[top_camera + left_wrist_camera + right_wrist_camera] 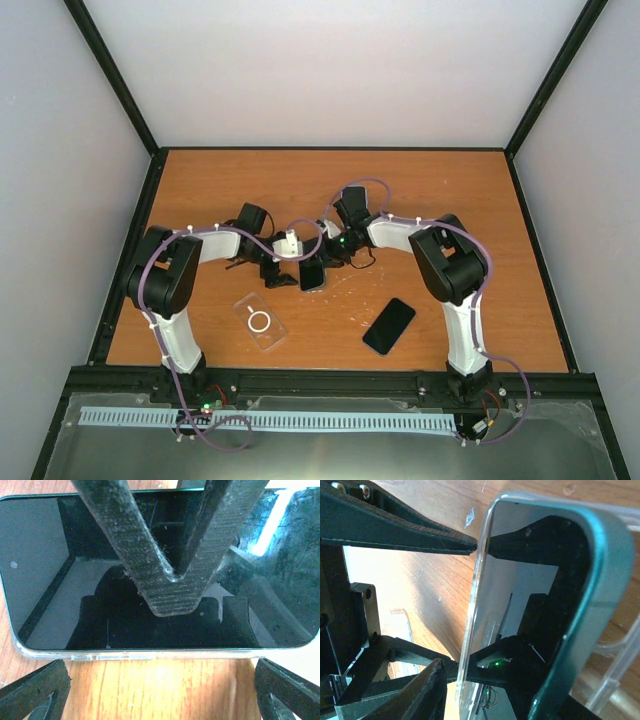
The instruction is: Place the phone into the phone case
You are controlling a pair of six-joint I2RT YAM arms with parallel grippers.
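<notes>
**Seating the phone in its case, mid-table**

My left gripper [160,680] is spread wide. Its fingers [50,677] stand off either end of the near long edge of the phone [55,575], touching nothing I can see, I judge as a fence so the phone case [125,654] cannot skid on the table [450,200]. My right gripper [462,605] has its fingers parted and clamps nothing visible. One tip lies over the screen, probably to press the phone down into the clear rim. The near edge looks seated. In my right wrist view clear plastic juts past the teal edge on one side, so that side may not be snapped in yet. A second phone [389,326] and a spare case [260,321] lie apart, nearer my bases.
</notes>
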